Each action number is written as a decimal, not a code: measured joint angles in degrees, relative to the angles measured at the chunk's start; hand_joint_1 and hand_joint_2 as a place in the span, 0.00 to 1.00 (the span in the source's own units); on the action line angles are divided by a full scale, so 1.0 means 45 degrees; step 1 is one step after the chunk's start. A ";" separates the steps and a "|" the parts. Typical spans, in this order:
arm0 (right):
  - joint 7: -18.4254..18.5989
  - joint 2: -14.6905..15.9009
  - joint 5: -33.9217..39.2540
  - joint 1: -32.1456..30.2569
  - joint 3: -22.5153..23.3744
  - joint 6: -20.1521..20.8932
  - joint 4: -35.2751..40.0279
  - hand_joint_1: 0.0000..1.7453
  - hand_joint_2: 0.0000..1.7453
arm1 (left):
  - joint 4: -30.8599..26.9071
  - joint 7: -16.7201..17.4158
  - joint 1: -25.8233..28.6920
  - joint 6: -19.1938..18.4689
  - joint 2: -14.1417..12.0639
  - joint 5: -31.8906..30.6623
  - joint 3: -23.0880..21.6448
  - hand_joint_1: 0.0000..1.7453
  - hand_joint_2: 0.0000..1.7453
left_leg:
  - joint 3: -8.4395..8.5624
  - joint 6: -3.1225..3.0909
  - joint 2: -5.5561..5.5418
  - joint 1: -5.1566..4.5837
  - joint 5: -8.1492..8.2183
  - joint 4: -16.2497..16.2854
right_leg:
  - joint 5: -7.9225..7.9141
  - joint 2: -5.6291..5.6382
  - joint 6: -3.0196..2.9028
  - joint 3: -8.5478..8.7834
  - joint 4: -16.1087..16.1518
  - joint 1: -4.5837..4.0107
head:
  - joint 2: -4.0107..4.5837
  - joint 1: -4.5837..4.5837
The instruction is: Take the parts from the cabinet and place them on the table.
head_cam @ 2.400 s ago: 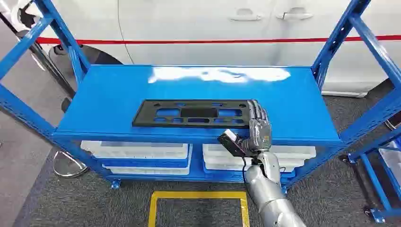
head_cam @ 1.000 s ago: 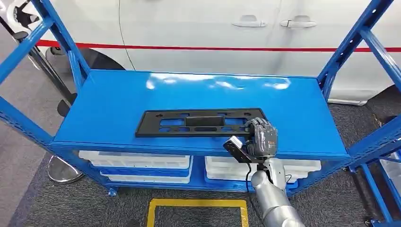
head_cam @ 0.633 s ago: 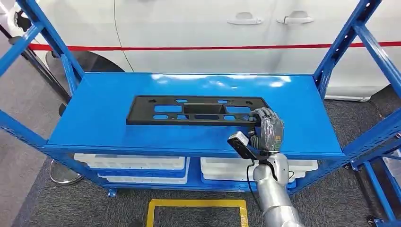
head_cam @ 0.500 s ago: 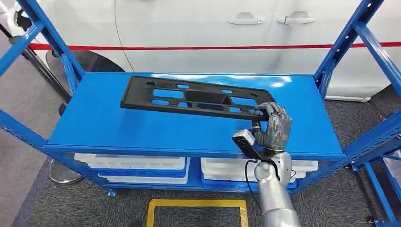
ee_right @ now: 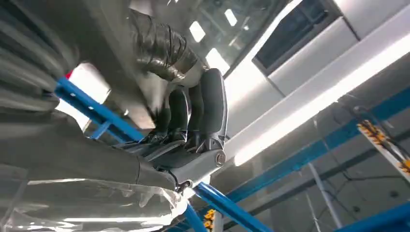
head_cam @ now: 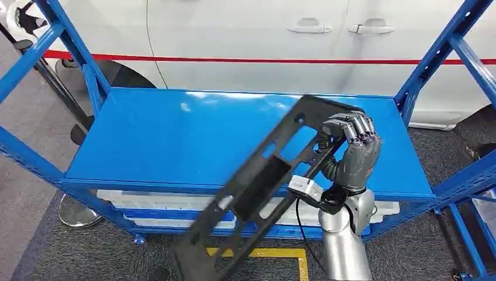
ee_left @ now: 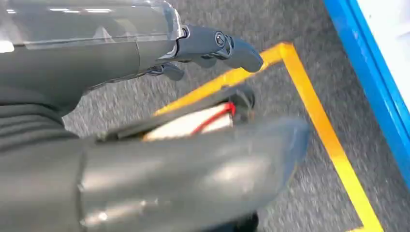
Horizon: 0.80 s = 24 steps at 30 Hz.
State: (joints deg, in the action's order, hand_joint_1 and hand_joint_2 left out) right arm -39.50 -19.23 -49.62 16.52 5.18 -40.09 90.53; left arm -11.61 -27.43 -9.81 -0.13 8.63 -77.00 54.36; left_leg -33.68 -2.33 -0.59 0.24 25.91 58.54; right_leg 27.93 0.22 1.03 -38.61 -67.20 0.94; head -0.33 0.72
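- Above the blue shelf (head_cam: 175, 134), the right hand (head_cam: 354, 153) grips one end of the black part (head_cam: 263, 175).
- Its fingers (head_cam: 351, 126) curl over the part's top edge, near the shelf's right side.
- Part is long and flat, w/ slots cut thru it.
- It's tilted a lot. Top end is up by the hand; low end hangs down past the shelf's front edge, toward the floor.
- Part is off the shelf top, not lying on it. Low end looks a bit blurry.
- Right arm (head_cam: 345, 246) is silver and comes up from below, in front of the shelf.
- Small white box w/ a cable (head_cam: 304, 188) sits at the wrist, just beside the part.
- White bins (head_cam: 169, 202) sit on the lower level, under the shelf top.
- Behind the shelf is a white car (head_cam: 263, 41) w/ a red stripe along its side.
- Yellow tape line (head_cam: 281, 253) is on the grey floor (head_cam: 88, 246) in front.
- Left hand (ee_left: 212, 46) hangs over the grey floor, near a yellow tape line (ee_left: 314, 116). Fingers are a bit apart and nothing is in them.
- Right wrist cam: dark fingers (ee_right: 203, 111) are curled close together, w/ blue bars (ee_right: 227, 205) behind them.
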 joint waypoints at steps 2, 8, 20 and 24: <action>0.0000 0.0034 -0.0010 0.0013 -0.0214 0.0000 0.0019 1.00 1.00 | 0.0000 0.0015 0.0005 -0.0087 0.0000 0.0053 0.0005 0.00 0.00 | -0.0064 0.0137 -0.0011 -0.0096 0.0119 0.0148 | -0.0255 0.0005 -0.0093 0.0733 0.1480 -0.0083 | 0.0000 0.0000; 0.0000 0.0024 0.0068 0.0219 -0.0907 0.0005 -0.0170 1.00 1.00 | 0.0000 0.0024 0.0022 0.0728 0.0000 -0.0083 -0.0010 0.00 0.00 | -0.0281 0.0504 0.0029 -0.0004 0.0572 0.0692 | -0.0389 0.0001 -0.0451 0.0788 0.1701 -0.0037 | 0.0000 0.0014; 0.0175 -0.0039 0.0078 0.0984 -0.1841 0.0010 -0.1331 1.00 1.00 | 0.0000 0.0214 0.0186 0.0686 0.0083 0.0558 0.0020 0.00 0.00 | -0.0130 0.0409 0.0011 -0.0022 0.0067 0.0143 | -0.0338 -0.0032 -0.0288 0.0810 0.1673 -0.0128 | 0.0000 0.0010; 0.0694 0.0116 0.0587 0.1115 -0.2514 0.0010 -0.1515 1.00 1.00 | 0.0000 0.0452 0.0278 0.0724 0.0092 0.0825 0.0150 0.00 0.00 | -0.0033 0.0045 0.0059 0.0065 -0.0076 -0.0099 | 0.0476 -0.0034 -0.0098 0.0312 0.0557 -0.0129 | 0.0000 0.0010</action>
State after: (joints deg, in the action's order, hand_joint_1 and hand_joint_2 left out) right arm -36.37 -18.71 -46.97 21.54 -6.14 -40.04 83.71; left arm -11.61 -25.40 -8.56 3.13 9.05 -73.29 55.03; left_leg -33.83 -2.13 -0.32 0.54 25.57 58.09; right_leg 30.07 0.07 0.58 -37.20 -64.69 0.36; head -0.33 0.77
